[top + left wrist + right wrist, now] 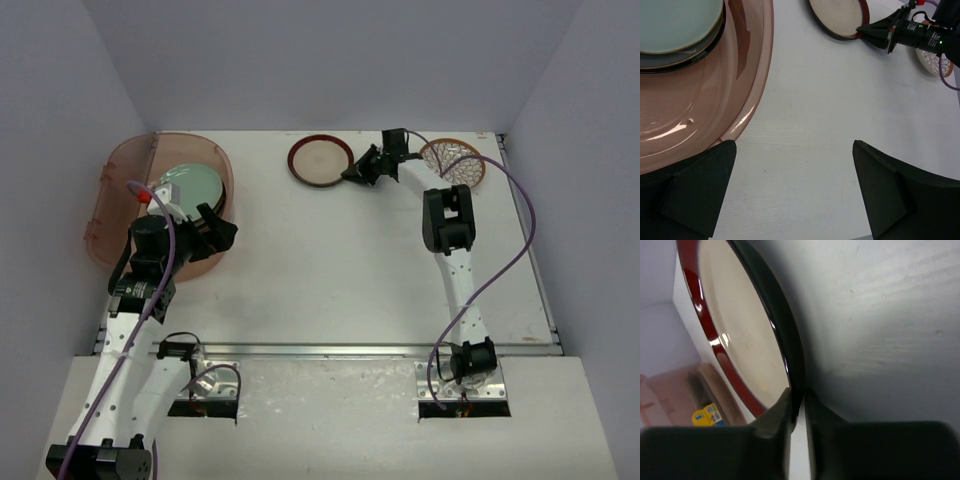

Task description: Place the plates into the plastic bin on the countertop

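At far centre of countertop (pixel 330 270), pinches brown-rimmed plate (pixel 320 160) rim with right gripper (pixel 352 172).
Reaches forward, wrist bent left; plate flat, face up; left gripper (pixel 792 190) spread at plastic bin (pixel 110 170) edge.

Three plain, pale lilac-grey walls are seen around the desk (pixel 330 270): a left wall (pixel 60 150) along its left edge, a rear wall (pixel 330 60) along its far edge and a right wall (pixel 595 200) along its right edge. Past the near edge, a speckled light-grey ledge (pixel 330 420) is seen across the full width. A left metal bracket (pixel 228 408) and a right metal bracket (pixel 500 385) are set flat on it. In the right wrist view a small yellow-and-blue label (pixel 707 415) is seen; what carries it cannot be told.
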{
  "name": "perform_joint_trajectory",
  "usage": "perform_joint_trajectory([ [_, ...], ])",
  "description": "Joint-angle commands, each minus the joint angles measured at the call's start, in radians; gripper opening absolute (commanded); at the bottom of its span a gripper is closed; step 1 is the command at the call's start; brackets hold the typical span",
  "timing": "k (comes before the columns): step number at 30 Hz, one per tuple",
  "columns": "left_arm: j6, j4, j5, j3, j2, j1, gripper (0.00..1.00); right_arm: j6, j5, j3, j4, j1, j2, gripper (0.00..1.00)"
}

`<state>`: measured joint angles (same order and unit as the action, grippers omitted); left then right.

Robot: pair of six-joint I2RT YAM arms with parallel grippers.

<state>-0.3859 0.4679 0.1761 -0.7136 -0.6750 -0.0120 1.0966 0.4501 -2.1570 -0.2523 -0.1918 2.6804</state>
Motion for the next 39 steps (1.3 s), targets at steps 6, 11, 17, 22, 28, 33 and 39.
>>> perform_joint_trajectory([
  [6,0.016,-0.029,0.011,-0.026,-0.006,-0.008,1.00,-0.138,-0.074,0.158,-0.127,-0.012,-0.050,0.00],
  [11,0.020,-0.058,0.113,-0.029,-0.048,-0.008,1.00,-0.111,0.157,0.648,0.294,0.001,-0.367,0.00],
  [17,-0.072,-0.135,0.325,-0.028,-0.122,-0.019,1.00,-0.056,0.344,1.015,0.619,0.019,-0.623,0.00],
  [22,-0.144,-0.208,0.260,-0.033,-0.193,-0.158,1.00,-0.032,0.425,1.193,0.731,0.040,-0.775,0.00],
  [28,-0.184,-0.231,0.157,-0.051,-0.313,-0.290,1.00,-0.135,0.489,1.285,0.676,0.043,-0.927,0.00],
  [33,-0.210,-0.267,0.132,-0.053,-0.372,-0.335,1.00,-0.234,0.511,1.306,0.559,0.040,-1.018,0.00],
  [39,-0.242,-0.405,0.204,-0.067,-0.453,-0.351,1.00,-0.304,0.529,1.336,0.477,0.032,-1.132,0.00],
])
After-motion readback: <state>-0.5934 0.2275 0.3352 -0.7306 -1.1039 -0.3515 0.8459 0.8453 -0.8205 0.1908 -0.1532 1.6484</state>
